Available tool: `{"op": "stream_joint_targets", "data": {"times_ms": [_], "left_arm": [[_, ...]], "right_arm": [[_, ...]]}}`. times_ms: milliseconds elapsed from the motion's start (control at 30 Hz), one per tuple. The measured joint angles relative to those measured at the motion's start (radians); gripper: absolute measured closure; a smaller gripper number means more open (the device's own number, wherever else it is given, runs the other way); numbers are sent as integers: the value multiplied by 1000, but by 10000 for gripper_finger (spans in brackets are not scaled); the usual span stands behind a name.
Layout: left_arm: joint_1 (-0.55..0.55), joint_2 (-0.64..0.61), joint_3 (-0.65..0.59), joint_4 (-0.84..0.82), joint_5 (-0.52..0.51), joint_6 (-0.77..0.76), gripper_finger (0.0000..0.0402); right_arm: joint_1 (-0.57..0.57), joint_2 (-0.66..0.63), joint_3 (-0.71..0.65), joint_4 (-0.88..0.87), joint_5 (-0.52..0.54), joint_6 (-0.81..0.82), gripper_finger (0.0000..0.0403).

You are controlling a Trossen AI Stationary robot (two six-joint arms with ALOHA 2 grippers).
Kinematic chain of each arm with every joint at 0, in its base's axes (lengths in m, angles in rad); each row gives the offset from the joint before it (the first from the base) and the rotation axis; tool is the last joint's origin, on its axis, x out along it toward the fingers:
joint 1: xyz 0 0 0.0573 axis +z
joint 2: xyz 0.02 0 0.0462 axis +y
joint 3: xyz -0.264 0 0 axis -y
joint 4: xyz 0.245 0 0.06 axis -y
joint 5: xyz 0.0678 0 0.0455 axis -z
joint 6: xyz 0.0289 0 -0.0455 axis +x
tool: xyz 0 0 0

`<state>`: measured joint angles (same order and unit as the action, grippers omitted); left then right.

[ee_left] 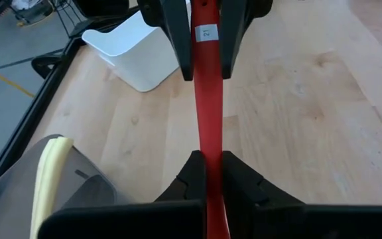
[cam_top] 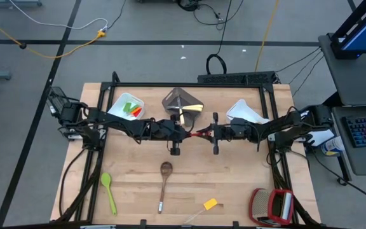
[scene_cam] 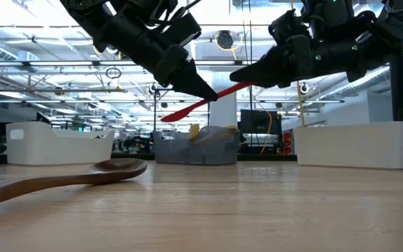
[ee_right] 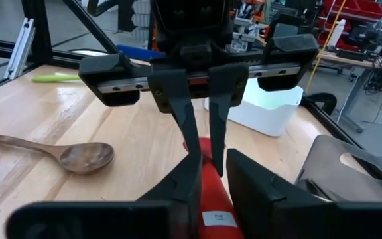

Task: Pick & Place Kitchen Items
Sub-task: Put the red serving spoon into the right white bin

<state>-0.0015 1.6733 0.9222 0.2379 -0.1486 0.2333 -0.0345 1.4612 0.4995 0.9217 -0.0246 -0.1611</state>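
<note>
A red spatula [cam_top: 200, 132] hangs in the air over the table's middle, tilted, with its blade end [scene_cam: 170, 115] lower and toward the left. My left gripper [cam_top: 189, 133] and my right gripper [cam_top: 210, 133] meet tip to tip, and both are shut on it. A brown wooden spoon [cam_top: 164, 180], a green spoon [cam_top: 108, 192] and a small yellow piece [cam_top: 210, 204] lie flat on the near half of the table. Green, red and orange utensils sit in the left white bin [cam_top: 115, 108]. My left gripper [ee_left: 209, 166] pinches the spatula's shaft [ee_left: 211, 143] about midway between its two fingers, slanting down from the table's left. The spatula is clear of the table. My right gripper [ee_right: 212, 166] pinches the handle end [ee_right: 212, 189], just ahead of a white label [ee_right: 217, 216], coming from the table's right and slanting down; the spatula runs on past its fingertips toward the left arm.
A grey bin [cam_top: 170, 100] holding pale and gold pieces stands at the far middle, and a second white bin [cam_top: 243, 113] at the far right. A bulky red-and-silver object [cam_top: 272, 207] sits at the near right corner. A black frame edges the table.
</note>
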Motion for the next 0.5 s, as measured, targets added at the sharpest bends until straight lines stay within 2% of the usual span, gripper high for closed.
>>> {"op": "stream_joint_targets", "data": {"times_ms": [300,500], "left_arm": [[0,0,0,1,-1,-4,384],[0,0,0,8,-5,-3,390]], "right_arm": [[0,0,0,3,0,15,343],[0,0,0,4,0,15,354]]}}
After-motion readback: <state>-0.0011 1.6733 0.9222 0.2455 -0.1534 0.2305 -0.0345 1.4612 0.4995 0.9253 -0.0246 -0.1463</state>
